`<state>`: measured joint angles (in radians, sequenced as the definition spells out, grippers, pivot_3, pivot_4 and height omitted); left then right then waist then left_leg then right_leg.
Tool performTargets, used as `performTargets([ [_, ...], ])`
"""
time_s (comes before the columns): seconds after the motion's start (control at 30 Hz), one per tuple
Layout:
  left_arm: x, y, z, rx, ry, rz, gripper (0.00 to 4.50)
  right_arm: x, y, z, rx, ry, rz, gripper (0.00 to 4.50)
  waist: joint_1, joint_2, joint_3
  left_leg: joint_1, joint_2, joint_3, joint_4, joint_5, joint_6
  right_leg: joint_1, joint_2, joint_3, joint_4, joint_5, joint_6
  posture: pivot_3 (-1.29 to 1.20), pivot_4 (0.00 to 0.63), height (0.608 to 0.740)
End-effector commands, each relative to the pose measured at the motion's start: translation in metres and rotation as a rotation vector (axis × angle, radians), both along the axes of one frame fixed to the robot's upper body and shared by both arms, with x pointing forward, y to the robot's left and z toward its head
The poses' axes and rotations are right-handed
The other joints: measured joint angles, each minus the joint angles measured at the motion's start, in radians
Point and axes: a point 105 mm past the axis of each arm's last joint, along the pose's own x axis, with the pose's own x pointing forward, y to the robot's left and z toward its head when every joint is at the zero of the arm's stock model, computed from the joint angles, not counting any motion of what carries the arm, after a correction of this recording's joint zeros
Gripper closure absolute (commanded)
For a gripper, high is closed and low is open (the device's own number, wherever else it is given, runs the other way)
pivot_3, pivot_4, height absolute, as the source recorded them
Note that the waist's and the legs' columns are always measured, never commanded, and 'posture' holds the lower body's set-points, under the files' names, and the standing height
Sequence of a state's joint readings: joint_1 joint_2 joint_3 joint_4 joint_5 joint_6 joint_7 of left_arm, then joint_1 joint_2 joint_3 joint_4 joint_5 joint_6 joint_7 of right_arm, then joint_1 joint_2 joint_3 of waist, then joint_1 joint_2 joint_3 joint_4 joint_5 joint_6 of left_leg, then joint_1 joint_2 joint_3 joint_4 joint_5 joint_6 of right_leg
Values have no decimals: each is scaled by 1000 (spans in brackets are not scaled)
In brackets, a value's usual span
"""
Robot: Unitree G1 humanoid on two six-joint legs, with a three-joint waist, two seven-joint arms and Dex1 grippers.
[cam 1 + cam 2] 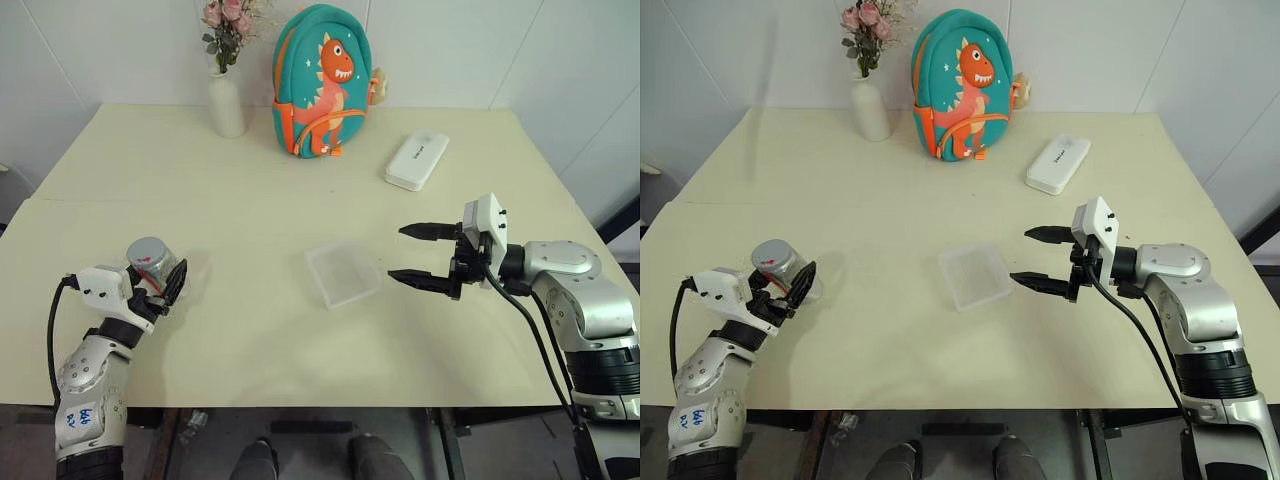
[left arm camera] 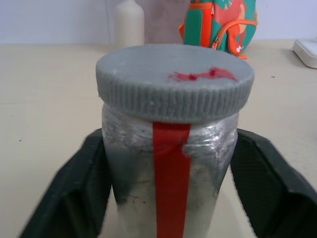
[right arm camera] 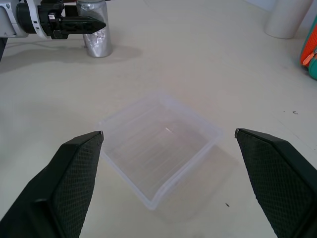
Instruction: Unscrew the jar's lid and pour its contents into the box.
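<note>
Near the table's left front edge, left gripper point(image 1: 165, 287) fingers clasp the small clear red-striped jar point(image 2: 171, 173), grey screw lid point(image 2: 174, 82) still on, seemingly steadying it, while right gripper point(image 1: 420, 254) hangs wide open, empty, beside the shallow clear plastic box point(image 1: 343, 273).

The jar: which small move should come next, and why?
Probably the right hand should go toward the lid. The left hand has its fingers on both sides of the jar, which stands upright on the table with the lid on. The right hand hangs open by the box.
</note>
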<state>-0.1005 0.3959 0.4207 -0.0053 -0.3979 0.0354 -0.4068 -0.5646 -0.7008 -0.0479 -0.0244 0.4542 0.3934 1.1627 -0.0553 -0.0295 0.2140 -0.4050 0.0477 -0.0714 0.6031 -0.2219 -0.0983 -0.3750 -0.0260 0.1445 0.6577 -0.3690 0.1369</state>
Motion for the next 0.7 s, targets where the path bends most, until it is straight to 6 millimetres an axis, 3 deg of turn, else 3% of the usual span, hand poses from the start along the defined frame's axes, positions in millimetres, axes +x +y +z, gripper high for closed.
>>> performTargets([
  [0.03, 0, 0, 4, 6, -1, 4, 2477, -3, -6, 16, 9, -59, -14, 0, 0, 0, 0, 0, 0, 0, 0, 0, 0, 0, 0, 0, 0, 0, 0, 0, 150, 740],
  [0.13, 1, 2, 7, 7, -12, 10, 2477, -1, -6, 18, 12, -64, -18, 0, 0, 0, 0, 0, 0, 0, 1, 0, 0, 0, 0, 0, 1, 0, 0, 0, 150, 740],
  [0.3, 1, -5, 32, 33, -58, -58, 2477, -1, 1, 29, 38, -96, -11, 0, -1, 0, 0, 0, 0, 0, 2, 0, 0, 0, 0, 0, 2, 0, 1, 0, 150, 740],
  [0.47, 7, -26, 69, 57, -101, -239, 2477, -6, 24, 50, 129, -129, 8, 0, 0, 0, 0, -1, 0, 0, 2, 0, 0, 0, 0, 0, 2, 0, 1, 0, 150, 740],
  [0.53, 12, -42, 81, 92, -89, -368, 2477, -12, 45, 59, 191, -139, 22, 0, -2, 0, 0, -1, 0, 0, 2, 0, 0, 0, 0, 0, 2, 0, 1, 0, 150, 740],
  [0.7, 12, -71, 97, 139, -56, -610, 2477, -24, 80, 72, 266, -145, 47, 0, -5, 0, 0, -1, 0, -1, 0, 0, 0, -1, 1, 0, 1, 0, 1, 0, 150, 740],
])
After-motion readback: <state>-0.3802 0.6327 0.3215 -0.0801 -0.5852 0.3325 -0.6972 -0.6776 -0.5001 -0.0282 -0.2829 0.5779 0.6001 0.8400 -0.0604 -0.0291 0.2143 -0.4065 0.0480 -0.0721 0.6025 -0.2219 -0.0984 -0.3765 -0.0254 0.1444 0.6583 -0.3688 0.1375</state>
